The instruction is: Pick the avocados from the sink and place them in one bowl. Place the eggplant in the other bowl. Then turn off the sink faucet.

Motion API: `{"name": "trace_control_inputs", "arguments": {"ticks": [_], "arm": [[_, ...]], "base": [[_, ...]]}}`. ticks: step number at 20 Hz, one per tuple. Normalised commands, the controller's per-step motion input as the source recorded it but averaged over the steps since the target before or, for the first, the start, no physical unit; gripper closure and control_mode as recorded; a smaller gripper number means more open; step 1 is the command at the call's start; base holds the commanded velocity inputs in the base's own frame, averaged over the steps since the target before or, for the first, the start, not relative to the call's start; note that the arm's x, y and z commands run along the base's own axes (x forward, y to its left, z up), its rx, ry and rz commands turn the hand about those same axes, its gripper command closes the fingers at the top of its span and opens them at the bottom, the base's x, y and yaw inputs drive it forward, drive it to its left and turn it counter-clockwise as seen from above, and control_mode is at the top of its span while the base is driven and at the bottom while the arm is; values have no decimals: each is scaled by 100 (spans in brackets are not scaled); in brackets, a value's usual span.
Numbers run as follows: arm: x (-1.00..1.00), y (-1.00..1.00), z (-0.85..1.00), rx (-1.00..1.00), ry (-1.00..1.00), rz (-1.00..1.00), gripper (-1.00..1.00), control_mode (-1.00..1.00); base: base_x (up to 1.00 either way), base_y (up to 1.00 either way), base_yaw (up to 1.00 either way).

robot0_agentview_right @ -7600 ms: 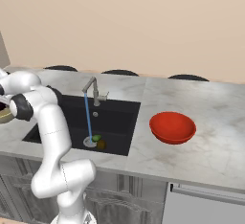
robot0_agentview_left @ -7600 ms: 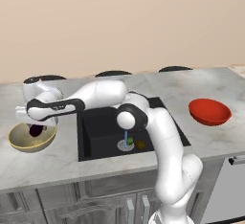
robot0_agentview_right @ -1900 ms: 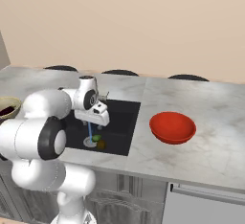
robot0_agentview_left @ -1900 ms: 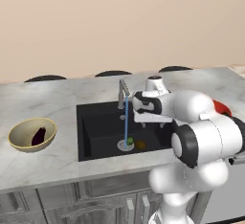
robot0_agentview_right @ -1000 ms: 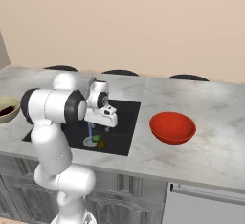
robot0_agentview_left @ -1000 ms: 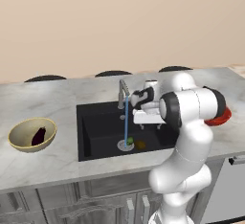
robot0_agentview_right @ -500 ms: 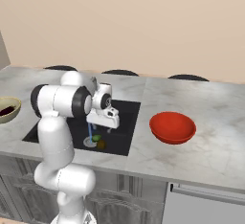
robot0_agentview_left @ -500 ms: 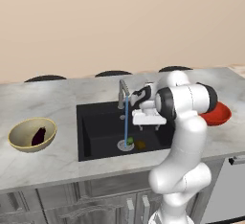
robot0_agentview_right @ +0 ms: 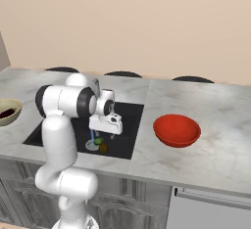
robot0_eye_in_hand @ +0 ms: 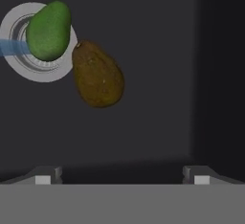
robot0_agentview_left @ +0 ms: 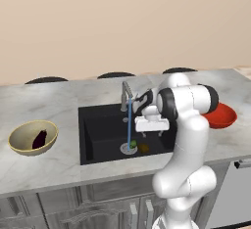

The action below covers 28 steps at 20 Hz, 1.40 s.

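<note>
**Open gripper hanging over two avocados in the sink**

The gripper (robot0_agentview_left: 152,124) is hanging above the black sink (robot0_agentview_left: 98,135) with its fingers spread wide and holding nothing. Below it, on the sink floor, the green avocado (robot0_eye_in_hand: 48,30) is lying on the round silver drain (robot0_eye_in_hand: 19,67), and the brown avocado (robot0_eye_in_hand: 98,74) is lying just beside it, touching or nearly touching. A thin blue stream (robot0_agentview_left: 129,125) is running from the faucet (robot0_agentview_left: 126,93) at the sink's back edge down onto the drain. The eggplant (robot0_agentview_left: 40,139) is sitting in the tan bowl (robot0_agentview_left: 22,145) on the counter (robot0_agentview_left: 49,167) left of the sink. The red bowl (robot0_agentview_right: 176,130) is sitting on the counter right of the sink.
</note>
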Motion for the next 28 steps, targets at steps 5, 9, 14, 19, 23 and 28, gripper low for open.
{"name": "trace_control_inputs", "arguments": {"ticks": [5,9,14,19,23,28], "arm": [[3,0,-19,1,0,6,-100,-100],[1,0,-20,2,0,5,-100,-100],[0,0,-24,2,0,5,-100,-100],[3,0,-26,2,-1,5,-100,-100],[2,0,-14,2,0,4,-100,-100],[2,0,-5,3,-1,3,-100,-100]], "base": [[0,0,0],[0,0,0],[0,0,0],[0,0,0],[0,0,0],[0,0,0]]}}
